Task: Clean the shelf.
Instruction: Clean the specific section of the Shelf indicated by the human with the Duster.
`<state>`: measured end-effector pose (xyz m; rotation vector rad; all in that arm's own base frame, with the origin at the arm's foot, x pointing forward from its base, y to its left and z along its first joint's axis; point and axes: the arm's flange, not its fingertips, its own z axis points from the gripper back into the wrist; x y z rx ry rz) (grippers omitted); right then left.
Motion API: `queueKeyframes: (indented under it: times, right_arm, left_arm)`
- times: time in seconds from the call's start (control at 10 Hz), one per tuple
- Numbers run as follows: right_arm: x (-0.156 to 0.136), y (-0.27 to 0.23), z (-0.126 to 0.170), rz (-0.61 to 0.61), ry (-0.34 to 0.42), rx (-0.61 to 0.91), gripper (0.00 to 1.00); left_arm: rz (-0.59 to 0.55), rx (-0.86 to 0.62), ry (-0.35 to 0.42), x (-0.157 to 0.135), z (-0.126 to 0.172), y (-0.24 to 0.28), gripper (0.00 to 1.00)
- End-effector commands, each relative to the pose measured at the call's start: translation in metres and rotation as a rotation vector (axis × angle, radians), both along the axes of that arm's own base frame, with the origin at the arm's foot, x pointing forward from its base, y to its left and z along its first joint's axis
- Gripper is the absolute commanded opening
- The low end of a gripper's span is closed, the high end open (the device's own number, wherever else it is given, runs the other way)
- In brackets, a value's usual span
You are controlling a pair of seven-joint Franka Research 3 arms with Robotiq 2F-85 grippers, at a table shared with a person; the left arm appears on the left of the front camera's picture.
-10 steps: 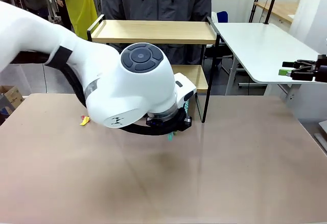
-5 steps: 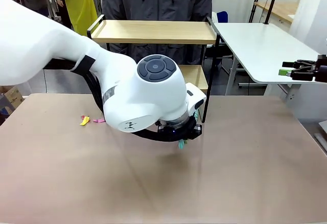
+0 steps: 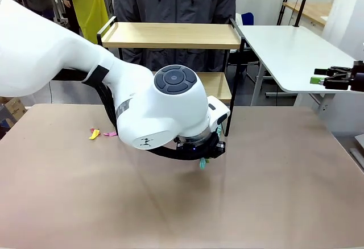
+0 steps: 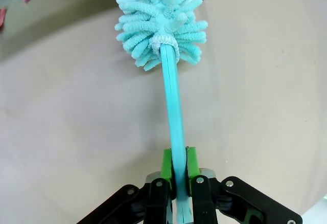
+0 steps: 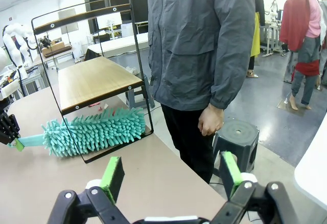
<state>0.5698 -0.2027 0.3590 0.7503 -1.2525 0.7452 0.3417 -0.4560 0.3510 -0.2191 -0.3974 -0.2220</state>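
Left hand point(image 4: 178, 162) shifted lower, pinching teal duster point(image 4: 162, 22) handle; right hand point(image 5: 168, 178) spread, idle. Head seemingly under lower board: lift, then sweep flat along it.

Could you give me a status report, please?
Left pincer shut on teal duster. Right pincer open, empty. Duster head under lower board of shelf. Person behind shelf.
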Motion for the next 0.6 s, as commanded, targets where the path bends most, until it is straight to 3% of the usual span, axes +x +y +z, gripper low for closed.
queueKeyframes:
  times: [0.0,0.5]
  right_arm:
    - [0.001,0.003,0.002,-0.003,-0.002,-0.005,1.0]
    - [0.001,0.003,0.002,-0.003,-0.002,-0.005,1.0]
  left_arm:
    - [0.028,0.044,-0.004,0.002,-0.004,0.001,0.13]
    - [0.167,0.132,-0.019,0.012,-0.013,0.049,0.13]
